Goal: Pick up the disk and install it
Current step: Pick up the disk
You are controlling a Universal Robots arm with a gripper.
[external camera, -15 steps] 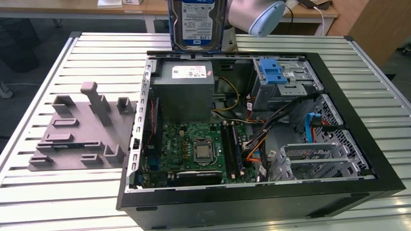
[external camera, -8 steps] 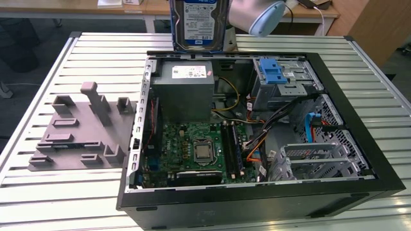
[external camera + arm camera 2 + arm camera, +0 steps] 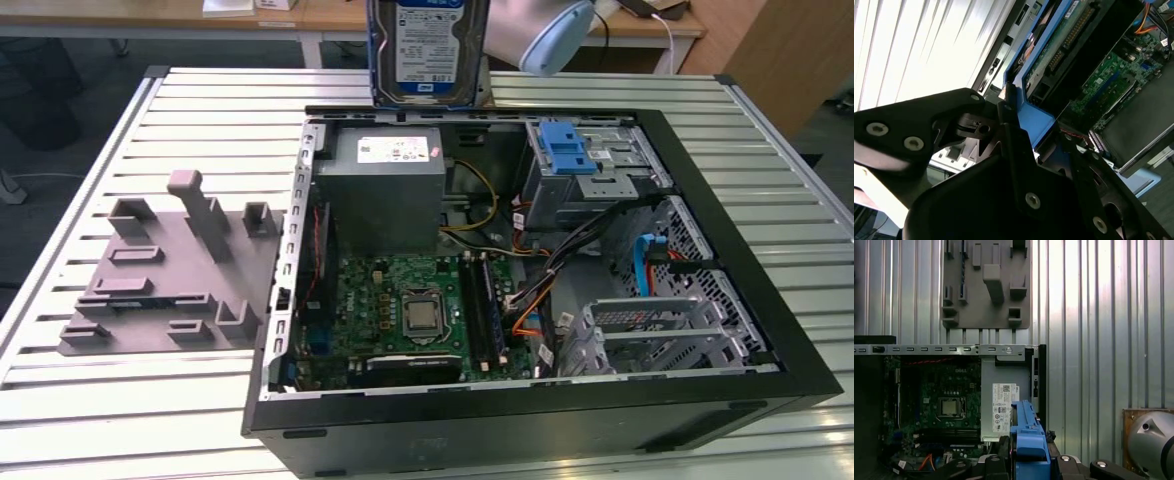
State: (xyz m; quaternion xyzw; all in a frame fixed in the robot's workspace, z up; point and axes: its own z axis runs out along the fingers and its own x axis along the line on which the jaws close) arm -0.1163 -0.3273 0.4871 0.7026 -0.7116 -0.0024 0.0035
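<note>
One gripper (image 3: 1029,445) gripped the disk (image 3: 427,50) by its blue carrier rails, jaws closed on it. It hung upright above the open computer case (image 3: 534,430), over the edge nearest the grey power supply (image 3: 387,190).

Disk (image 3: 427,50) over case (image 3: 534,410); fixture plate (image 3: 147,290) beside case, exterior view's left.

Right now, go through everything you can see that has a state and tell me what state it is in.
disk: held in the air, upright, label facing the exterior view.
gripper: shut on the disk, clamping its blue carrier.
computer case: lying on its side, side panel off, interior exposed.
silver drive cage: no drive in it.
processor: uncovered, no cooler over it.
</note>
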